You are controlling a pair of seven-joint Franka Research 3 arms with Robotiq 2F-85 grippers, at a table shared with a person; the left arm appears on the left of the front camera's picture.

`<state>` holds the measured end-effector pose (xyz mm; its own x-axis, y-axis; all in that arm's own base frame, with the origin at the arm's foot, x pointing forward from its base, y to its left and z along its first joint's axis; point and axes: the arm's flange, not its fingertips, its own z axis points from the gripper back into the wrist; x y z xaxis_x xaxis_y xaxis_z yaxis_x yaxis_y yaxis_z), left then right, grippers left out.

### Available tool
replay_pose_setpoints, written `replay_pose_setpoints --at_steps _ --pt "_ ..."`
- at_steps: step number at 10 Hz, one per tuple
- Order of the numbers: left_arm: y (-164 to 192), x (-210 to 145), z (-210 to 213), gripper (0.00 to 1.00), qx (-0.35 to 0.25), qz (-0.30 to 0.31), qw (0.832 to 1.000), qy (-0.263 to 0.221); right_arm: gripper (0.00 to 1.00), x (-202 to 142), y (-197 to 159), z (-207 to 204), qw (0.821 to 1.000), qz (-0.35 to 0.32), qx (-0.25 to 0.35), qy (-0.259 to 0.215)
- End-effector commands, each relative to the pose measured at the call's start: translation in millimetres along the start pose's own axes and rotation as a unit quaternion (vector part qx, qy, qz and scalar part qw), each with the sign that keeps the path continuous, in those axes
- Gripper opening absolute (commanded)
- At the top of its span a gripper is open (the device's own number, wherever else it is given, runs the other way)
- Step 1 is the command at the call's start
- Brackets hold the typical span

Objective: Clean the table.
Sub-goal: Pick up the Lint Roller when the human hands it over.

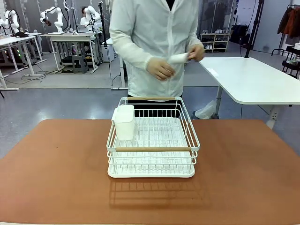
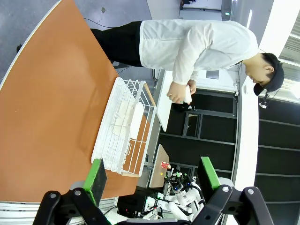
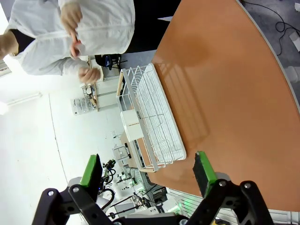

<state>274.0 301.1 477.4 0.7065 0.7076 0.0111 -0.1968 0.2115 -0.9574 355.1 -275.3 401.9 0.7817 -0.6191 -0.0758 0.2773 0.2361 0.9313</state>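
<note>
You are seeing the left gripper (image 2: 152, 176) and right gripper (image 3: 146, 169) hanging wide open, gripping nothing. The table (image 1: 56, 178) is lying well beyond their fingers (image 2: 97, 176), carrying a white rack (image 1: 152, 140).

Terracotta table (image 1: 56, 178), white wire rack (image 1: 152, 172), pale wooden handles (image 1: 153, 149), white cup (image 1: 124, 122)

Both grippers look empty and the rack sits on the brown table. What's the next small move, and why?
Probably reach the open left gripper toward the person's hands, which hold a small white item beyond the rack on the table; it may be a lint roller. The right gripper is open and empty too.
</note>
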Motion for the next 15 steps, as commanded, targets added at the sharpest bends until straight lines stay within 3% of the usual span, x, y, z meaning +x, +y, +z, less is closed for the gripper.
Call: replay_pose_setpoints --at_steps 1,15 --pt "-1.6 -0.3 3.2 1.00 -0.011 -0.008 1.000 0.000 1.00 -3.1 4.5 1.0 1.000 -0.009 0.005 0.001" --pt "-1.6 -0.3 3.2 1.00 -0.011 -0.008 1.000 0.000 1.00 -3.1 4.5 1.0 1.000 -0.009 0.005 0.001"
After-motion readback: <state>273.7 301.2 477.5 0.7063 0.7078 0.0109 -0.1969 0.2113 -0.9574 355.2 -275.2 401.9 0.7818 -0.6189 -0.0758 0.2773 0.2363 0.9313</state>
